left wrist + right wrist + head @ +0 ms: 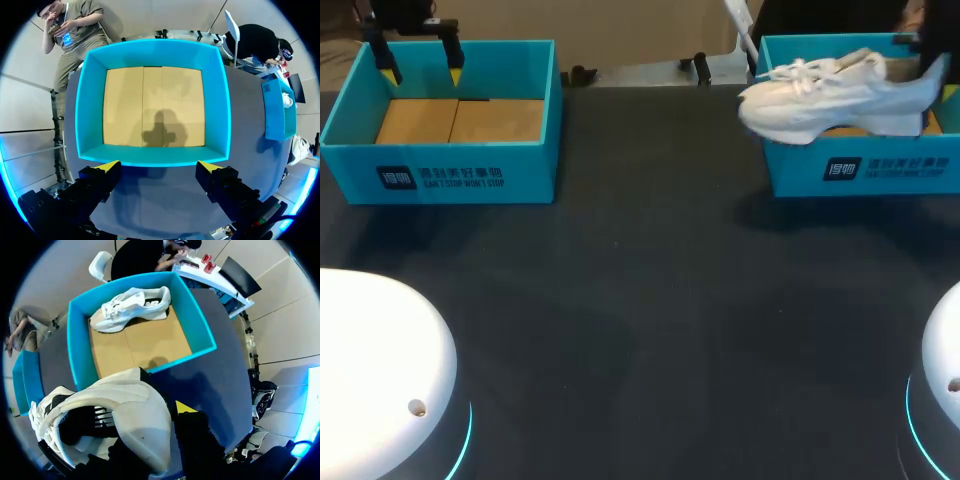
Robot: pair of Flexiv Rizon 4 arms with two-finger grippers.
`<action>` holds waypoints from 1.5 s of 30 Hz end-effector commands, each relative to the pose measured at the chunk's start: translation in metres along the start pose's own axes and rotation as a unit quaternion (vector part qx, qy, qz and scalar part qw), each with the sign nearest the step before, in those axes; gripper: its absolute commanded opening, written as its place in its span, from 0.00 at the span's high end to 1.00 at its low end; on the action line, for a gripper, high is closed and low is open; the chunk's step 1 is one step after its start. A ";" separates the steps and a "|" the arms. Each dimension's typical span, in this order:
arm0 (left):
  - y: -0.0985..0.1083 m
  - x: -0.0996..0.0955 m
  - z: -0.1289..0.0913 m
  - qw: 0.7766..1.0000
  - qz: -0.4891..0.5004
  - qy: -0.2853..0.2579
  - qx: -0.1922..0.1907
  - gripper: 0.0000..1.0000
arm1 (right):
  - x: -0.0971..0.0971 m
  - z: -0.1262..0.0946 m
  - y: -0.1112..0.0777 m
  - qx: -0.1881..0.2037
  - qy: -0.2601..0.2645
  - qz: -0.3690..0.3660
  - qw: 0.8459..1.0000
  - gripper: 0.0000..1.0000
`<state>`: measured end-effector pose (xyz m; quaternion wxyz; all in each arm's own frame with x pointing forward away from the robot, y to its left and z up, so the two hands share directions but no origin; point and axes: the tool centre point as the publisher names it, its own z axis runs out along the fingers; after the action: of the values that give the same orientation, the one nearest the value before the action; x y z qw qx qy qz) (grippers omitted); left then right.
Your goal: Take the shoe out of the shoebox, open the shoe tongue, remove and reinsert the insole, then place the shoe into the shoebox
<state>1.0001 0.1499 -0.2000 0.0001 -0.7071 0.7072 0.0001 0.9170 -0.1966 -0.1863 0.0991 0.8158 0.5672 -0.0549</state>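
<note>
A white shoe (pixel 825 92) hangs above the right blue shoebox (pixel 865 170), toe pointing left past the box's left wall. My right gripper (pixel 932 75) is shut on its heel. The right wrist view shows that heel (pixel 135 420) clamped in the right gripper (pixel 152 415), with one yellow fingertip (pixel 185 407) showing beside it. A second white shoe (pixel 132 307) lies on the cardboard floor of the shoebox (pixel 200 325) below. My left gripper (pixel 422 72) stands open over the empty left shoebox (pixel 440 170); its fingers (pixel 107 167) are spread above that box's near wall (pixel 155 156).
The dark table (pixel 640 280) stretches between the two boxes and toward the front. My arms' white bases (pixel 380 370) sit at the front corners. The left box's cardboard floor (pixel 152 105) is bare.
</note>
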 end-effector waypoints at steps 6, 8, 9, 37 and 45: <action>0.000 0.000 0.000 1.000 0.000 0.000 0.000 0.00 | 0.027 -0.019 -0.086 -0.058 -0.012 0.011 0.998 1.00; 0.000 0.000 0.000 1.000 0.000 0.000 0.000 0.00 | 0.033 -0.021 -0.100 -0.057 -0.020 0.015 0.998 1.00; 0.000 0.000 0.000 1.000 0.000 0.000 0.000 0.00 | 0.036 -0.022 -0.107 -0.058 -0.026 0.014 0.998 1.00; 0.000 0.000 0.000 1.000 0.000 0.000 0.000 0.00 | 0.085 -0.050 -0.280 -0.024 -0.008 0.008 1.000 1.00; 0.000 0.000 0.000 1.000 0.000 0.000 0.000 0.00 | 0.087 -0.050 -0.283 -0.021 -0.007 0.004 1.000 1.00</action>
<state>1.0001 0.1499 -0.2000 0.0000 -0.7071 0.7071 0.0001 0.6806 -0.0105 -0.1837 0.1219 0.8150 0.5645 -0.0479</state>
